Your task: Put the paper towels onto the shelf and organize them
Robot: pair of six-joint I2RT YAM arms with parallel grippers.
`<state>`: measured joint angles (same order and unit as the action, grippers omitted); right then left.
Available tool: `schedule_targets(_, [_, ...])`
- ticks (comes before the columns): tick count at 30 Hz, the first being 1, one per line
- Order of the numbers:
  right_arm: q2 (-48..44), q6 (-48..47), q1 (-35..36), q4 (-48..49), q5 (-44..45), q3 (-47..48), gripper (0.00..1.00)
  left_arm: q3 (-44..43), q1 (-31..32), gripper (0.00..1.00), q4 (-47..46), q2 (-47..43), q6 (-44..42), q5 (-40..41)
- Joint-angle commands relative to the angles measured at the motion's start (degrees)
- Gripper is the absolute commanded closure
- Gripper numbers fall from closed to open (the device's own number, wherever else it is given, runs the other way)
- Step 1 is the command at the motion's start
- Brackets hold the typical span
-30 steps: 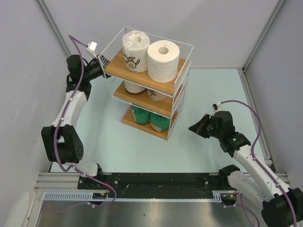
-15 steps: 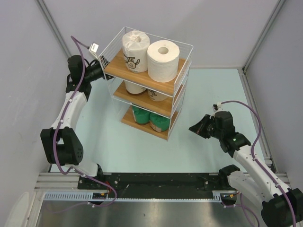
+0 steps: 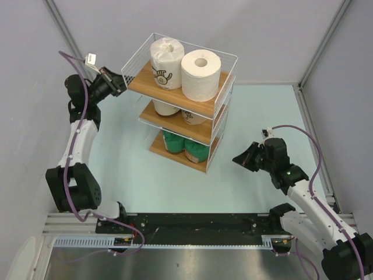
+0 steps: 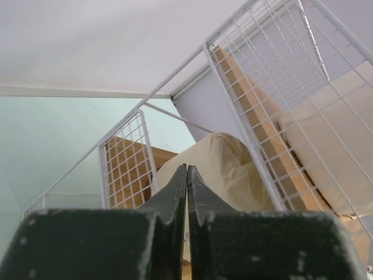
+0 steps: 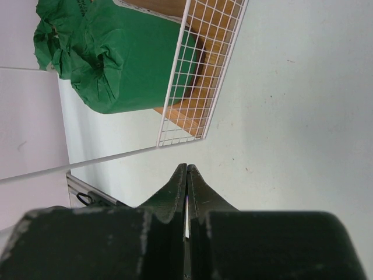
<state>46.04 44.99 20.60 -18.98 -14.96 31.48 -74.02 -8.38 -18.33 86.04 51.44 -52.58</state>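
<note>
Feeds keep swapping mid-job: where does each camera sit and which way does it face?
Top external: above, behind the bases, looking down on the shelf; both arms show.
Left wrist: behind the shut left gripper, facing a beige roll through wire.
Right wrist: behind the shut right gripper, facing the green rolls.
Shared: top external also shows those green rolls.

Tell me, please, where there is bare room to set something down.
The table is bare between the shelf and the right gripper, and in front of the shelf toward the near edge. Crowded: each tier holds two paper towels, and the left gripper sits close by the top tier's left corner.
</note>
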Motion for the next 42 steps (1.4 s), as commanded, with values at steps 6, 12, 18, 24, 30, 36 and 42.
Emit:
schedule_targets(6, [-2.8,0.7,-1.3,1.3,-2.9,0.0,0.98,15.9,-8.2,0.93,0.3,-17.5,1.5,6.6])
schedule_targets(12, [-5.3,-1.9,-5.0,-2.8,-6.0,2.3,0.98,20.4,-10.7,0.78,18.1,-29.4,-12.3,11.8])
schedule_targets(18, [-6.4,-8.0,-8.3,-11.0,-4.4,8.8,0.9,25.0,-10.6,0.64,32.0,-40.3,-19.4,14.5])
schedule_targets(24, [-6.1,-14.8,-10.1,-17.6,0.6,14.4,0.61,30.3,-10.5,0.17,41.3,-51.4,-24.3,15.4])
schedule_targets(30, [-6.7,-18.9,-10.6,-20.6,-1.6,19.0,0.24,34.6,-10.3,0.0,46.2,-59.3,-23.1,15.2])
schedule_targets(36, [-11.7,-22.2,-10.6,-21.7,-3.7,23.1,0.0,36.0,-9.4,0.0,51.8,-62.0,-24.2,19.5])
schedule_targets(42, [-15.2,-28.2,-10.6,-25.2,-1.2,22.4,0.0,38.3,-9.4,0.0,54.1,-65.1,-22.3,21.5])
